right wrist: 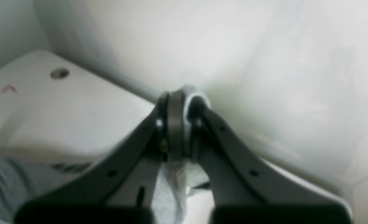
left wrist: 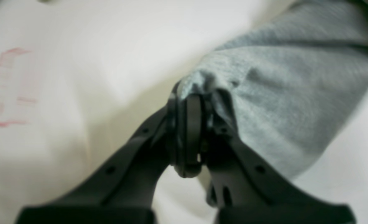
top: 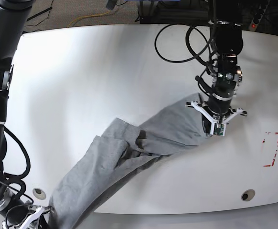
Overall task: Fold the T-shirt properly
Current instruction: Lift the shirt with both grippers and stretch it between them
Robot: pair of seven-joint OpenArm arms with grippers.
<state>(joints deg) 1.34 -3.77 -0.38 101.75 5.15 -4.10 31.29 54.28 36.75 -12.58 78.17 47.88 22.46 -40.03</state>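
The heather-grey T-shirt (top: 129, 157) hangs bunched and stretched in a long diagonal band above the white table, from the front left corner back toward the right. My left gripper (top: 211, 130) is at its right end, shut on a pinched fold of grey cloth (left wrist: 265, 102); the left wrist view shows the fingertips (left wrist: 188, 96) closed tight on that fold. My right gripper (top: 42, 211) is above the table's front left corner, at the shirt's other end. In the right wrist view the right gripper (right wrist: 181, 96) is shut with pale grey cloth at its tips and grey shirt fabric (right wrist: 3, 186) beneath. No lettering shows.
Red marks (top: 272, 149) are drawn on the table near its right edge. Two round holes sit in the tabletop, one at the front right (top: 247, 195) and one at the front left (top: 38, 192). Black cables (top: 177, 43) loop over the far side behind the left arm.
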